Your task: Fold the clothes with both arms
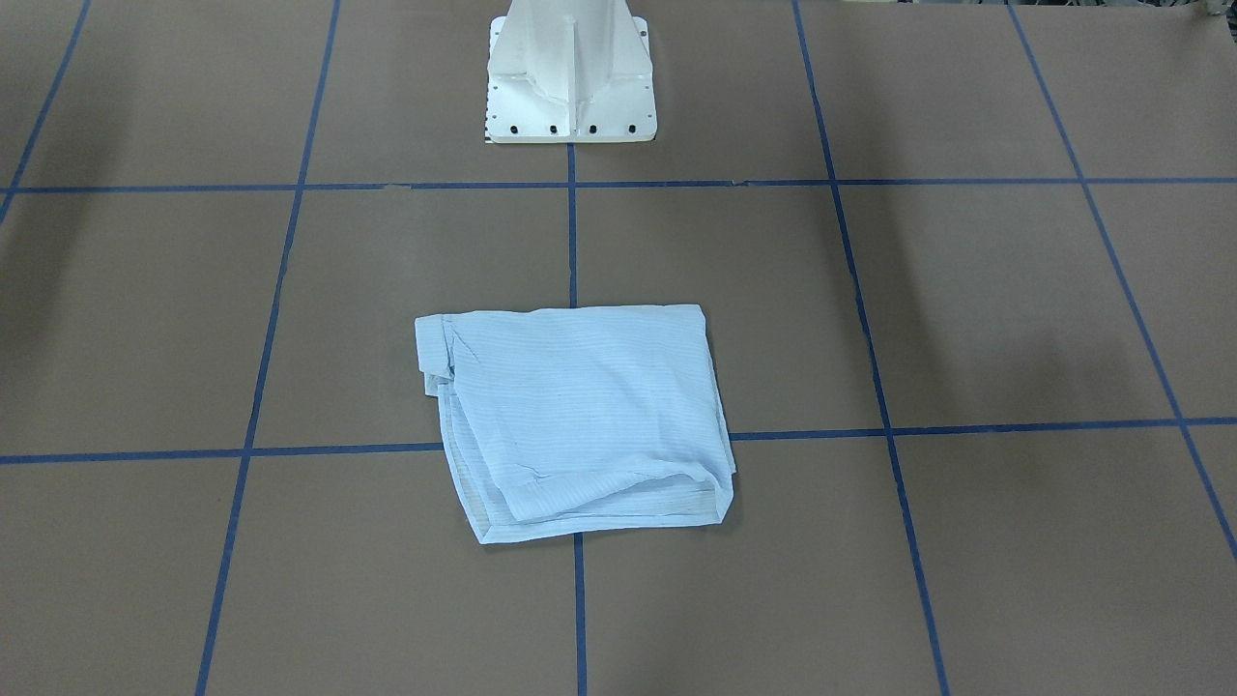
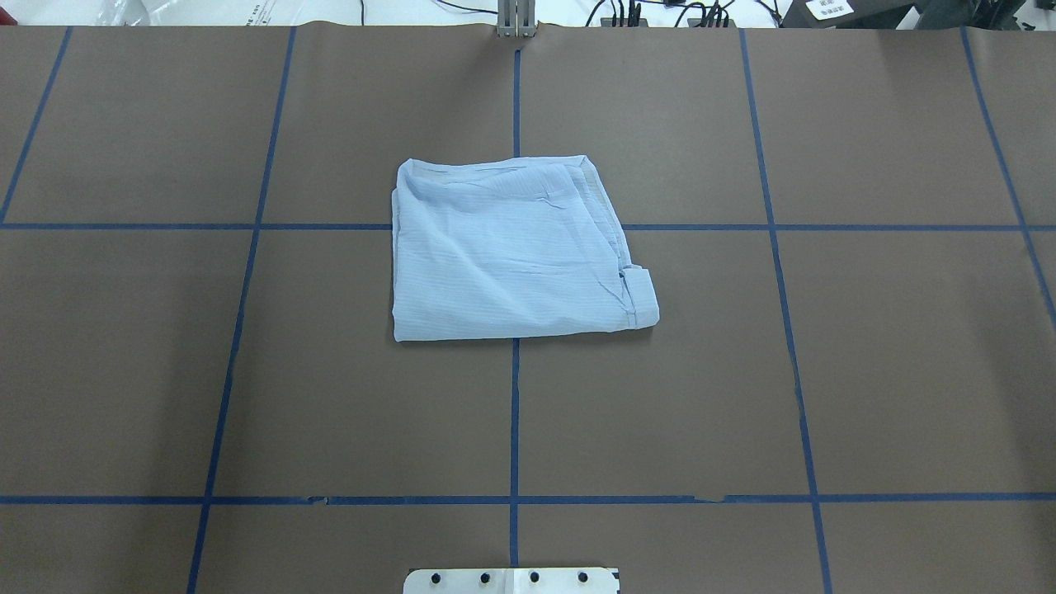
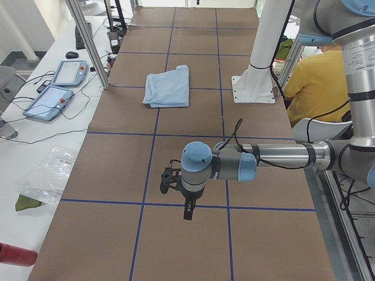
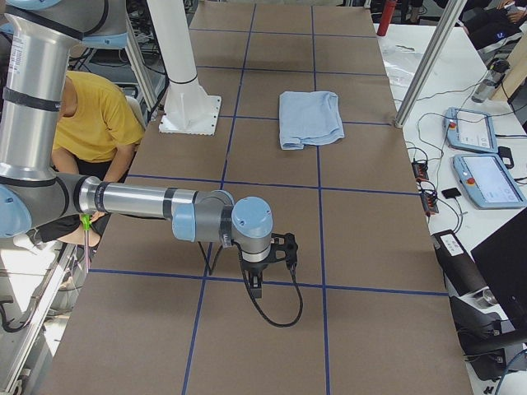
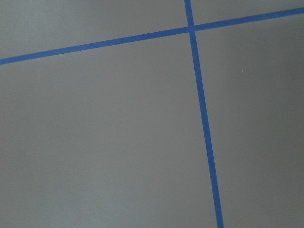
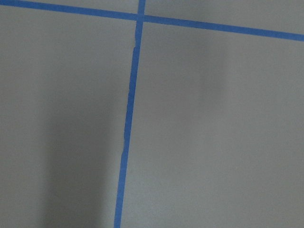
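We're seeing the shirt (image 2: 511, 252) lying flat mid-table (image 2: 907, 371) as a compact folded packet, straddling the centre tape line (image 2: 515, 412) and sitting out in front of the white pedestal base (image 1: 570, 87).

Long axis is running across the robot, left to right, with the short side pointing away from the base. One small cuff-like tab (image 2: 639, 297) is sticking out at the packet's near corner on the robot's right.

Key relation: both grippers are hanging well apart from the cloth, one out towards each end of the table. The left gripper (image 3: 187, 212) is pointing down over bare table on its side and the right gripper (image 4: 254, 288) is doing the same on the other. The shirt is lying inboard of each, toward centre, so neither arm is looking clearly nearer.

Finger state: we're not calling it. The grippers are showing only in the two side views, and both wrist cams are looking at nothing but brown surface and blue tape. Nothing is hanging from either.

Our read is that the fold is looking essentially done. If anything is left, it's that right-side tab, which would be falling to the right arm, coming in along the long axis.
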